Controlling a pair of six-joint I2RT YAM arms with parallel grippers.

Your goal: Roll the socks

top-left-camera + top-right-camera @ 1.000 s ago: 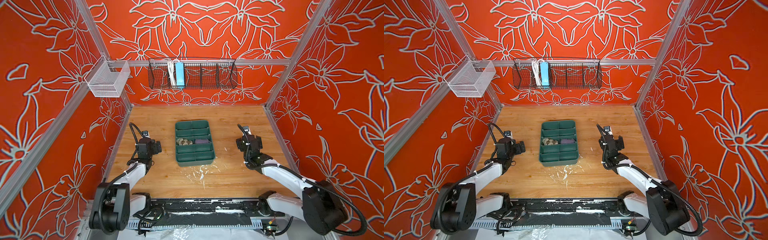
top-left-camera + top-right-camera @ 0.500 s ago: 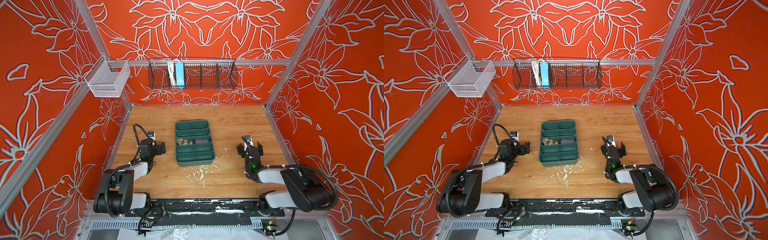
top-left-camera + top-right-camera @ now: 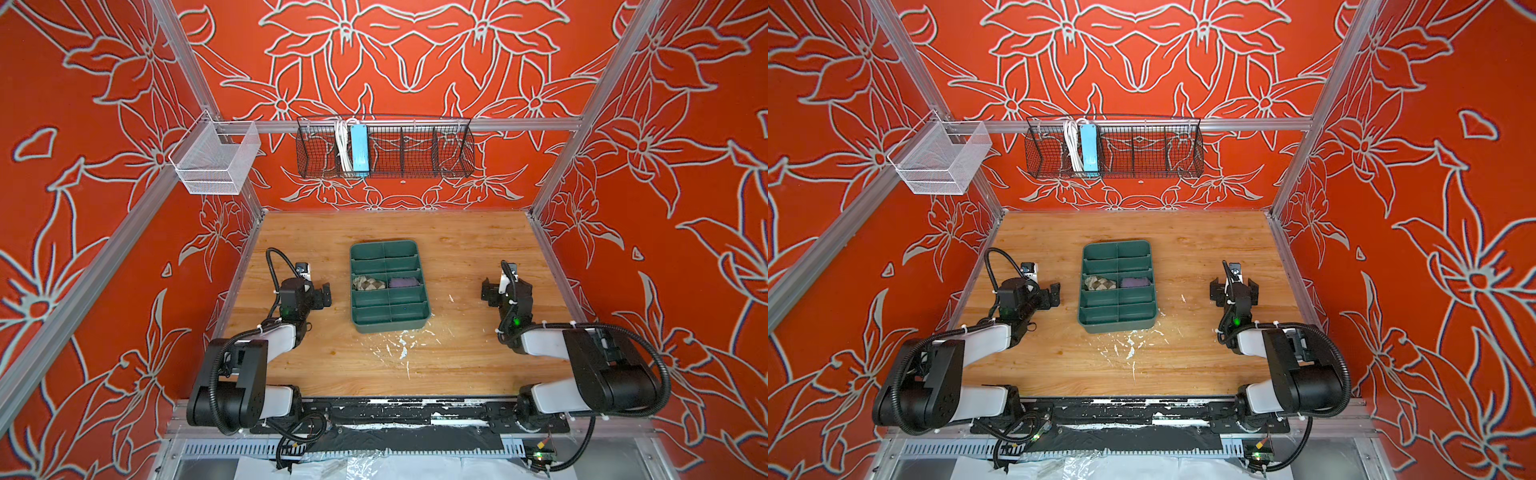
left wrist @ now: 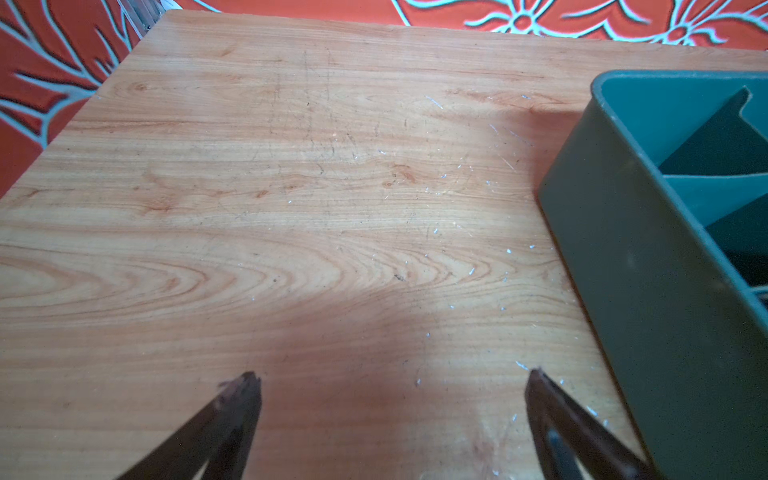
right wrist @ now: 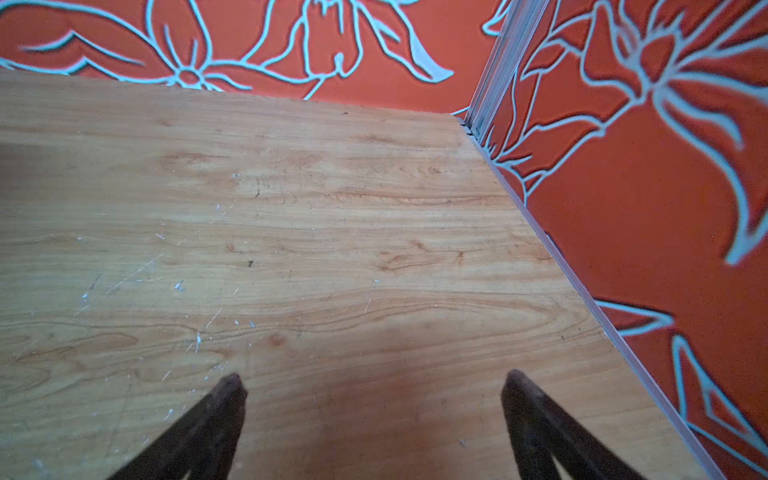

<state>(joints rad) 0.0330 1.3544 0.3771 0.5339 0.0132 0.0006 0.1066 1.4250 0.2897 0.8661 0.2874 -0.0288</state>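
Observation:
Both socks lie rolled in the green divider tray [image 3: 358,320] [image 3: 1086,322] at mid-table. The beige argyle sock [image 3: 368,284] [image 3: 1099,284] fills a left middle compartment. The purple sock [image 3: 404,283] [image 3: 1135,282] sits in the compartment to its right. My left gripper [image 3: 323,297] [image 3: 1053,296] hangs open just left of the tray, empty, low over the wood [image 4: 392,376]. My right gripper [image 3: 507,291] [image 3: 1233,291] is open and empty well right of the tray, near the right wall [image 5: 374,376]. The tray wall [image 4: 623,249] shows in the left wrist view.
A black wire basket [image 3: 384,147] holding a blue power strip [image 3: 359,147] hangs on the back wall. A white mesh basket [image 3: 214,160] hangs at the back left. White scuff marks [image 3: 401,345] mark the wooden table [image 3: 457,257] in front of the tray. Red walls close three sides.
Both arms have folded back toward their bases, and the grippers have dropped lower over the table. The right jaws have widened slightly. The socks and tray have not moved.

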